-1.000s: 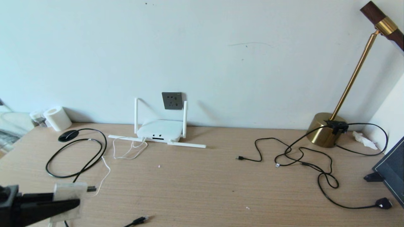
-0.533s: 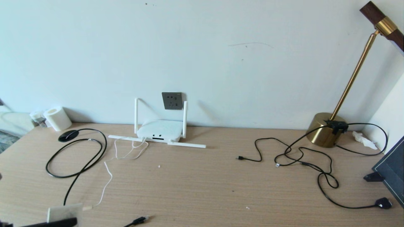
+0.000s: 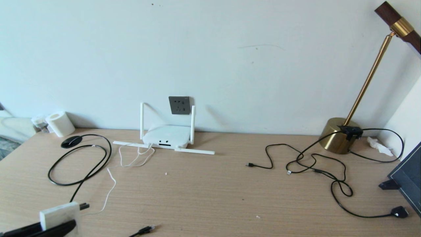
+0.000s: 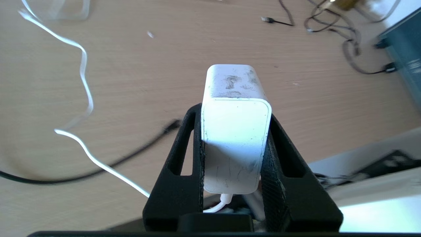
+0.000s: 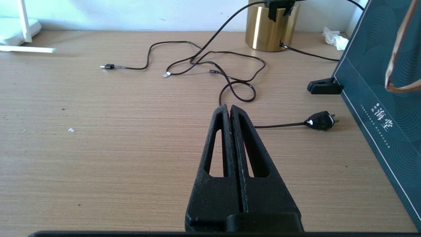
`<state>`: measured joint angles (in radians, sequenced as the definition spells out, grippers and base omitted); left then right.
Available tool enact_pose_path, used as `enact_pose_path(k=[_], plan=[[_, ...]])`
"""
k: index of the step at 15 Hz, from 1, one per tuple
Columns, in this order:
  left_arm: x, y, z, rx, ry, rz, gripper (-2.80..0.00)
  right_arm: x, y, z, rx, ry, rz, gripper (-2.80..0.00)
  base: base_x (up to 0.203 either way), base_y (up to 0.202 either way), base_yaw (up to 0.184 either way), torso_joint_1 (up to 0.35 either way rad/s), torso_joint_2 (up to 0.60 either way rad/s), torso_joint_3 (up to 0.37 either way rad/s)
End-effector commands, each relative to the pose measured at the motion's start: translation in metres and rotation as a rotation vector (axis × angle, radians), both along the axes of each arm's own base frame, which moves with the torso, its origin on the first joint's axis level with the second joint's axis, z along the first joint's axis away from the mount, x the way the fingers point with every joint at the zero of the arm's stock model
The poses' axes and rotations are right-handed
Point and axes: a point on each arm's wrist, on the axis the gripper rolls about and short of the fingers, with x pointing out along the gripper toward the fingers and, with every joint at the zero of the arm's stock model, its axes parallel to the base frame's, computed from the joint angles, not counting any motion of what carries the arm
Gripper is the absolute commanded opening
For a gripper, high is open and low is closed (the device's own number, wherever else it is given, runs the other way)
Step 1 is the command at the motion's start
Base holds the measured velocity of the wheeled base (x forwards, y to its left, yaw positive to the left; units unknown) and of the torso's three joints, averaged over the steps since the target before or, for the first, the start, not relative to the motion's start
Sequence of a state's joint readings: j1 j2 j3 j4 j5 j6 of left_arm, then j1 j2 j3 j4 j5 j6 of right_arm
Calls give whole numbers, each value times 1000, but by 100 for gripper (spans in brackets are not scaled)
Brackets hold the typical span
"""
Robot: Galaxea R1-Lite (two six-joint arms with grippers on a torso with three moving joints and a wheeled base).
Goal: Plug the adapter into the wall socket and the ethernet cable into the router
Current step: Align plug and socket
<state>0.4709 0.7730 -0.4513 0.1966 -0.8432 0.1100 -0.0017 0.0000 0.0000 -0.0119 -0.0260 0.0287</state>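
The white adapter [image 3: 59, 214] is held at the table's near left corner, its prongs pointing right and its thin white cord trailing to the router [image 3: 167, 135]. My left gripper [image 3: 61, 223] is shut on the adapter [image 4: 235, 131], one finger on each side. The dark grey wall socket [image 3: 179, 105] is on the wall just above the router. The ethernet cable [image 3: 79, 158] loops on the left of the table, and its plug [image 3: 146, 228] lies by the front edge. My right gripper [image 5: 229, 107] is shut and empty, low over bare table; it does not show in the head view.
A brass lamp [image 3: 338, 135] stands at the back right with thin black cables [image 3: 312, 164] tangled before it, ending in a black mains plug [image 3: 399, 212]. A dark teal box [image 3: 409, 177] fills the right edge. A paper roll [image 3: 60, 123] sits at the back left.
My left gripper has carried the adapter back toward the near left corner, dipping low and then rising a little. The white cord was dragged along. The right arm is still.
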Motion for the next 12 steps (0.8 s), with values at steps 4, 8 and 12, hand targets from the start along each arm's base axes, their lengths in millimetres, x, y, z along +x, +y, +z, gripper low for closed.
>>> enact_pose_path(k=[4, 8, 12], plan=[[35, 9, -8, 139, -89, 3, -280, 0, 0, 0, 0, 0, 0, -280, 0, 0, 0, 0, 0, 0], [93, 14, -6, 251, -179, 93, -280, 0, 0, 0, 0, 0, 0, -280, 0, 0, 0, 0, 0, 0], [152, -19, -27, 274, -241, 45, -280, 0, 0, 0, 0, 0, 0, -280, 0, 0, 0, 0, 0, 0]])
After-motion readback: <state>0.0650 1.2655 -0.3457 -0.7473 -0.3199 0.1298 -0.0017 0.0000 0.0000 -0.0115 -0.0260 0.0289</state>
